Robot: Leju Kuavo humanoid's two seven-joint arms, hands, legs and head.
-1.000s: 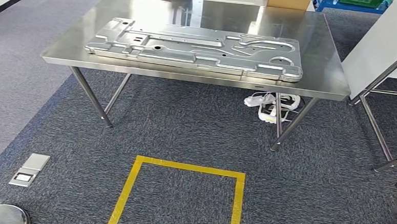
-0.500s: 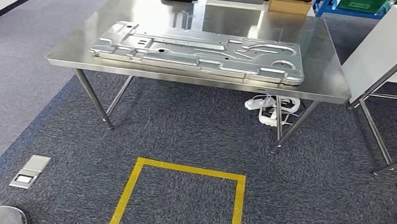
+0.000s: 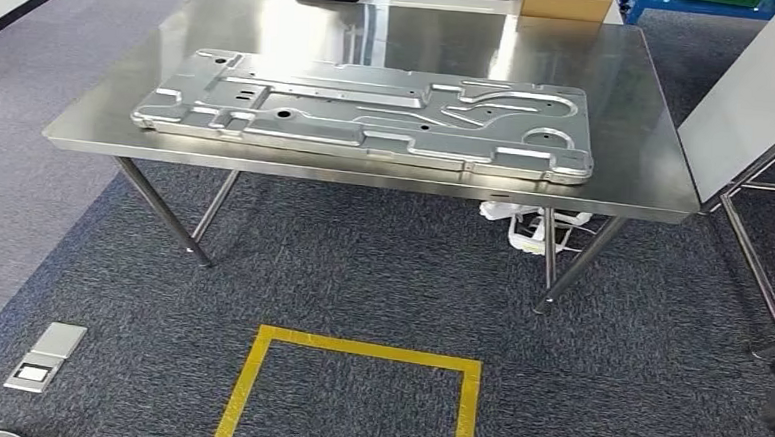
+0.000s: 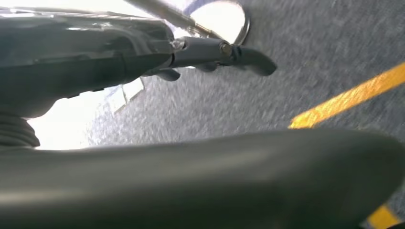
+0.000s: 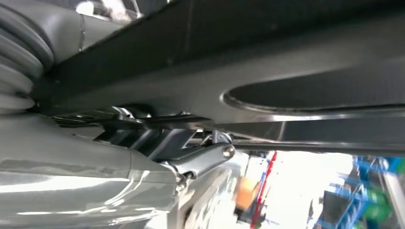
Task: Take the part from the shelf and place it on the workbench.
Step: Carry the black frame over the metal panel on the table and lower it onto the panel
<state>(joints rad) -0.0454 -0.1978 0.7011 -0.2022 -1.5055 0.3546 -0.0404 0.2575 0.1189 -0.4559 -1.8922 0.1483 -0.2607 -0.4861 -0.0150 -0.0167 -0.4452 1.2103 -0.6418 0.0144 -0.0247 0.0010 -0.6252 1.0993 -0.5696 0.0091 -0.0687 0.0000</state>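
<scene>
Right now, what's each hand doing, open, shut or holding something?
Left hand: open, fingers stretched out over the carpet, nothing between them and the thumb.
Right hand: cannot tell; its fingers lie against a dark surface that hides them.

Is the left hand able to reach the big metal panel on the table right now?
Probably not: left hand hangs low over carpet, and floor with yellow tape lies before the table bearing the metal panel.
</scene>
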